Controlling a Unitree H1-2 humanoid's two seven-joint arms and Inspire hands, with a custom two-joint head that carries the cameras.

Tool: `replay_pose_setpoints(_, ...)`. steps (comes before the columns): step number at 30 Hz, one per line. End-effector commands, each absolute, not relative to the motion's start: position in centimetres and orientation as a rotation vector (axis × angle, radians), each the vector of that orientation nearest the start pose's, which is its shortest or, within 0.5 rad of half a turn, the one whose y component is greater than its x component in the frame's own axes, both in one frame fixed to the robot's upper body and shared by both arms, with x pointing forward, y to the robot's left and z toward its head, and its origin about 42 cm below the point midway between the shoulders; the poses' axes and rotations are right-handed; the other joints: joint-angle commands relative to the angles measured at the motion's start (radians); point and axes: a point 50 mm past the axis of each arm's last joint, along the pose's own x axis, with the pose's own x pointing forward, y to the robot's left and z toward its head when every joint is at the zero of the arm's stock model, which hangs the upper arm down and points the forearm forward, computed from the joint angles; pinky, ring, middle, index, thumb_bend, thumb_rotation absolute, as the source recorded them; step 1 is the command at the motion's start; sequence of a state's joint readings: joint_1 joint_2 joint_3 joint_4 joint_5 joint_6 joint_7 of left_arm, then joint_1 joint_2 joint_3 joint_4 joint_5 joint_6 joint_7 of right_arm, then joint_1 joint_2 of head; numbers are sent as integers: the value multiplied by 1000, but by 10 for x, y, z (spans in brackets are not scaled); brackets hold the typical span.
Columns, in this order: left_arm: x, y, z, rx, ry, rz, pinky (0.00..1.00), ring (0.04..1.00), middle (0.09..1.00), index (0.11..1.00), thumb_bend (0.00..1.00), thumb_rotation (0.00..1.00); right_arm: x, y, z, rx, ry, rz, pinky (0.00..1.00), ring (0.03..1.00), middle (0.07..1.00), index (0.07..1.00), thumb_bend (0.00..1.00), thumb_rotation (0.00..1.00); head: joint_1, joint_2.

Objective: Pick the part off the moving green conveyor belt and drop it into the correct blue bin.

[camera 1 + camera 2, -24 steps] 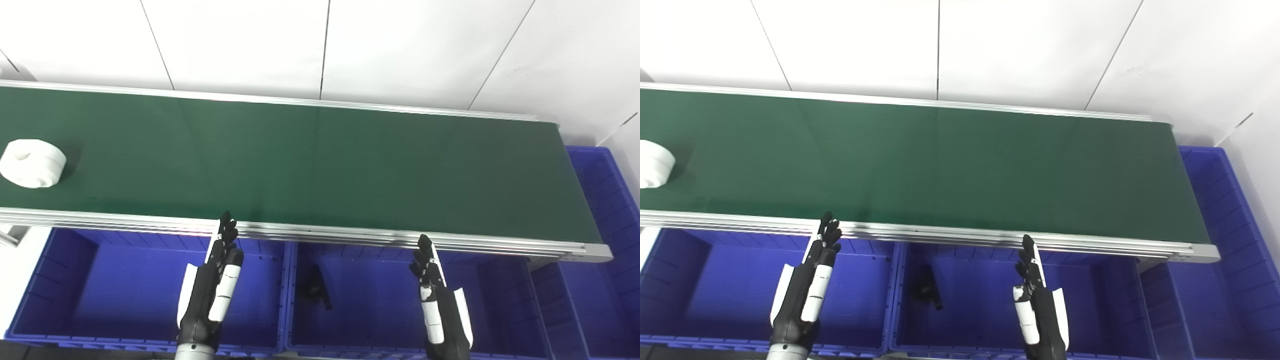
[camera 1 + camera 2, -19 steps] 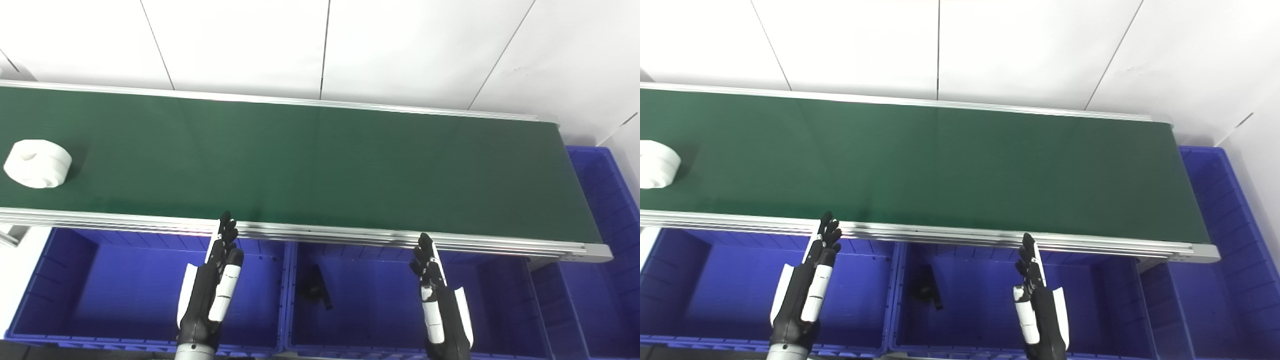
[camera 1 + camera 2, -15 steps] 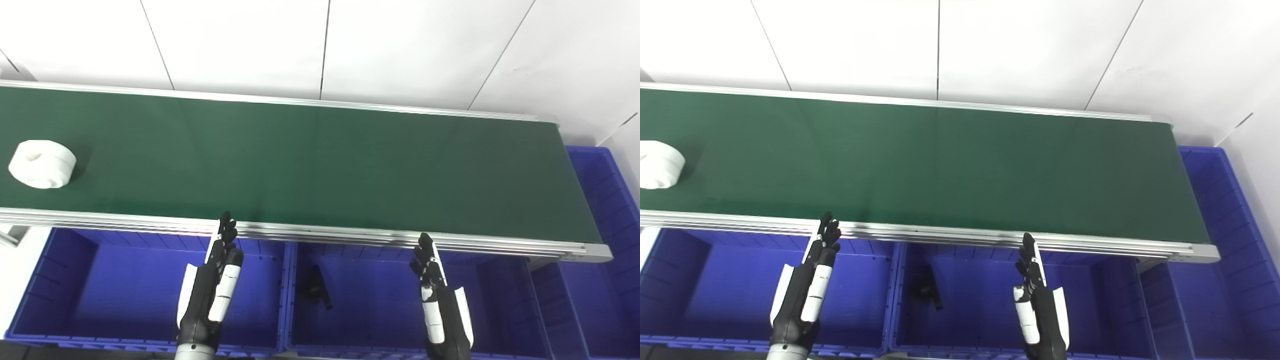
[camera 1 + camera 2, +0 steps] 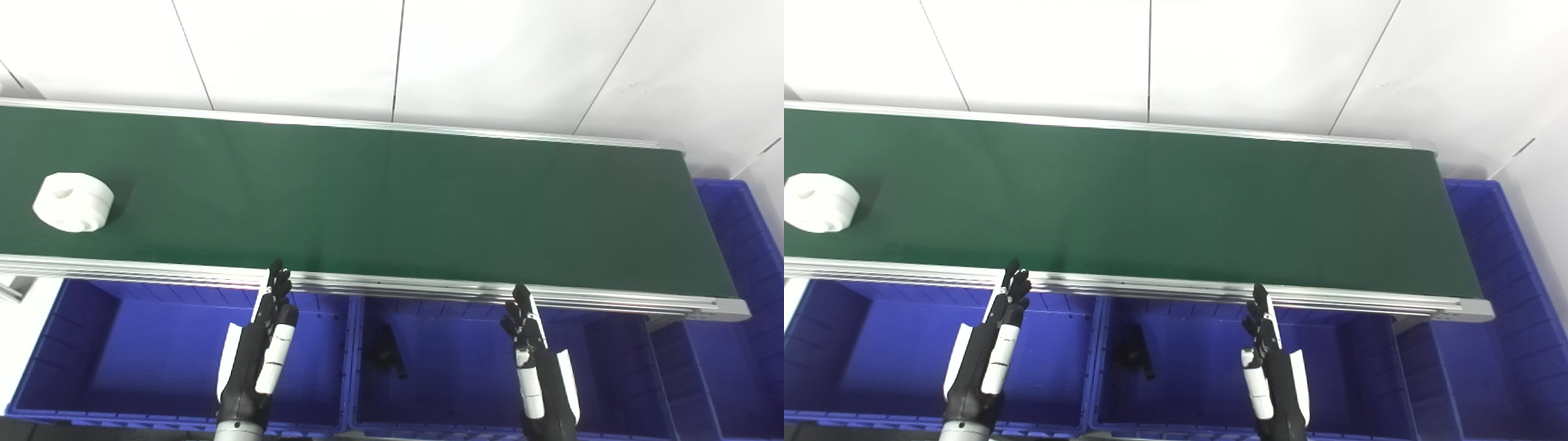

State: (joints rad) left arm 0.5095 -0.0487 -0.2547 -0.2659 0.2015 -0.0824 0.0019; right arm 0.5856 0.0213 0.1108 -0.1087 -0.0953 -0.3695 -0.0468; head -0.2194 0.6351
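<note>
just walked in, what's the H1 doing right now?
Waiting. A white round part rides the green conveyor belt at its far left end. Both the left hand and the right hand hover open over the blue bins below the belt's near edge, holding nothing. One bin holds a small black part.

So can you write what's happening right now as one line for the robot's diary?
white part: on green belt, far left | left hand: open, over bin | right hand: open, over bin | black piece: in middle bin
</note>
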Motion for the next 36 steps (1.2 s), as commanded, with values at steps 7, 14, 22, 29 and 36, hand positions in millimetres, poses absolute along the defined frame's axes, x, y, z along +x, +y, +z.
replay_pose_setpoints(7,121,152,89,71,70,-107,951,965,977,991,549,1000,81,-200,54,-48,32,-75,933,978,1000,1000,818,1000,0,-1)
replay_pose_setpoints(14,122,152,88,68,70,-111,954,966,977,991,546,1000,81,-200,53,-42,35,-76,926,972,1000,997,824,1000,-1,-2)
replay_pose_setpoints(22,122,150,88,63,78,-117,961,977,985,994,542,1000,82,-200,54,-45,34,-79,919,970,999,996,813,1000,3,-6)
replay_pose_setpoints(29,122,146,85,64,82,-120,957,978,986,990,542,1000,82,-204,51,-57,33,-82,940,969,999,998,808,1000,37,-28)
replay_pose_setpoints(36,122,138,78,67,91,-127,911,953,972,960,497,941,82,-213,43,-61,36,-69,969,990,1000,1000,828,1000,125,-69)
